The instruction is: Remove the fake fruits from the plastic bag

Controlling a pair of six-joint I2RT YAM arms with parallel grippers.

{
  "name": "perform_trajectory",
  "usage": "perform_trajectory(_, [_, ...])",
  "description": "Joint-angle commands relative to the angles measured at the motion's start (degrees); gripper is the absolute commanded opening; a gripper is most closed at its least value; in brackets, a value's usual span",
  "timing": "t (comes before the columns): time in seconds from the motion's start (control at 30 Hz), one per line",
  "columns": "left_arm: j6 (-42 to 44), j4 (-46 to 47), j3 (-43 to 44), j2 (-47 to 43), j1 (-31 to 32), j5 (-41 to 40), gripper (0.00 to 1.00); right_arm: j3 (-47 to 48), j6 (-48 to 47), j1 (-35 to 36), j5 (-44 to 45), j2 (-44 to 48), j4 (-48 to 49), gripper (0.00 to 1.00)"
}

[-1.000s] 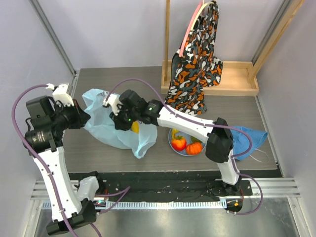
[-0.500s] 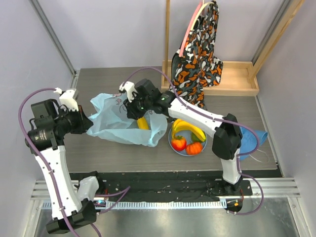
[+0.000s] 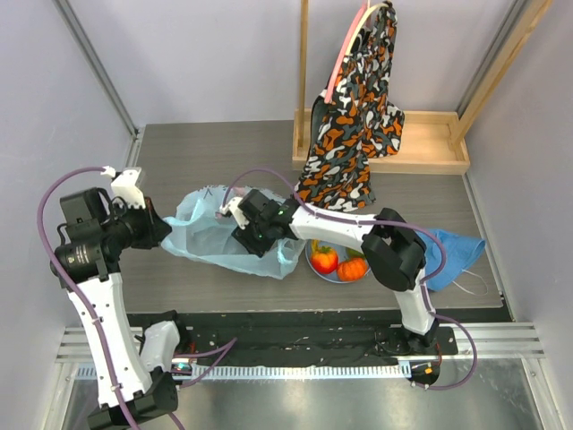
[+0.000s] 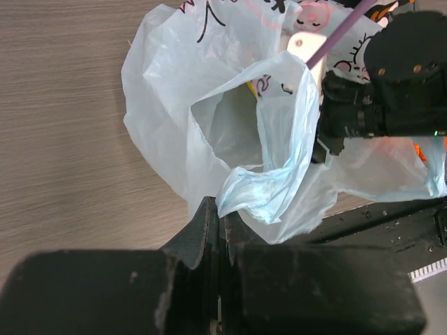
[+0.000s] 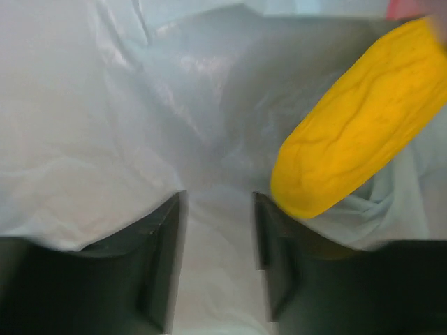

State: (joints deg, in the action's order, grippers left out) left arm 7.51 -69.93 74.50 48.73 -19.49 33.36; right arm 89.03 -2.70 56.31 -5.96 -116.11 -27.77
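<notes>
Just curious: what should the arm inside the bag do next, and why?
Probably slide the right gripper sideways to straddle the yellow fruit: its jaws stand open on nothing, the fruit lies beside them, and the left gripper pinches the plastic bag.

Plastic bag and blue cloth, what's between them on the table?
The round plate holding a red fruit and an orange fruit, in the top view.

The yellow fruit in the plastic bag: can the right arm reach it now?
Probably yes: the right gripper is open inside the plastic bag, and the yellow fruit lies just beside it, nothing between.
</notes>
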Motion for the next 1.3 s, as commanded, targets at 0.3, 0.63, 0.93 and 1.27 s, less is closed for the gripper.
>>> perform_trajectory(0.3, [0.05, 0.94, -1.02, -0.48, 0.24, 2.93, 0.00, 3.34, 2.25, 0.38, 13.42, 2.21, 3.95, 0.71])
perform_trajectory(0.63, [0.05, 0.24, -1.73, -0.22, 0.24, 3.37, 0.00, 13.44, 1.73, -0.77, 16.68, -8.77, 4.39, 0.86])
perform_trajectory(0.93, [0.49, 0.32, -2.16, -0.30, 0.24, 3.11, 0.00, 15.12, 0.68, -2.61, 15.89, -10.54, 4.22, 0.73])
perform_trajectory(1.27, [-3.20, 5.76, -4.36, 0.75, 0.24, 2.85, 0.00, 17.76, -6.71, -3.14, -2.90, 3.58, 1.41, 0.38])
